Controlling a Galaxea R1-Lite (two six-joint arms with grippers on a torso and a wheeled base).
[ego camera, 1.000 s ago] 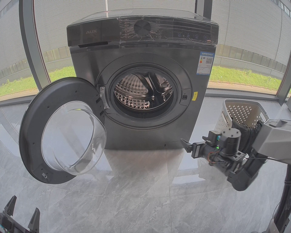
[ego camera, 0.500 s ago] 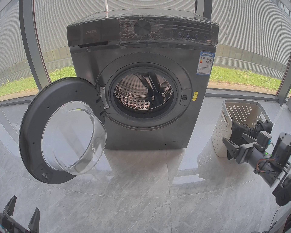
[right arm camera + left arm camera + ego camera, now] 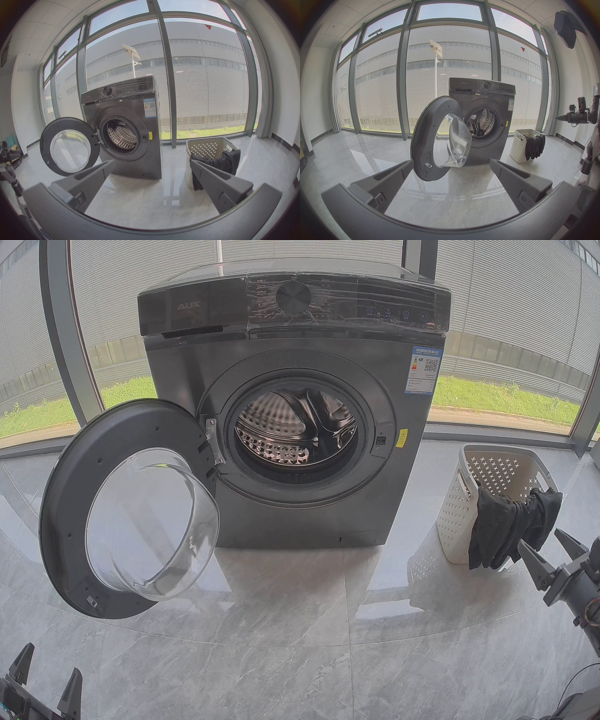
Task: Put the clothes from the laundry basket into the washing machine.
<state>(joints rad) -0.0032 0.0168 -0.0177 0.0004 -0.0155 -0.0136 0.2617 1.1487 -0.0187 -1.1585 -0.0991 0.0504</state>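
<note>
- The washing machine (image 3: 187,371) stands on the tiled floor (image 3: 281,627) with its round door (image 3: 125,509) swung wide open to the robot's left, and the drum (image 3: 290,427) looks bare from here.
- The white laundry basket (image 3: 459,502) sits on the floor just beside the machine, on the robot's right. The dark clothes (image 3: 506,524) are bunched inside it and spill over its near rim.
- The right gripper (image 3: 537,537) hangs near the basket with its fingers spread apart and nothing between them. Its tips point toward the draped clothes without touching them.
- The left gripper (image 3: 52,659) sits low on the robot's left, well apart from the door, with its fingers also apart and nothing held.
- I'd say the first step is still ahead: the right gripper is drawing back from the clothes, with nothing loaded yet.
- The next move calls for bringing the open right gripper onto the fold hanging over the rim. It must close on a good bunch of cloth, then lift it clear of the basket wall before swinging toward the drum.
</note>
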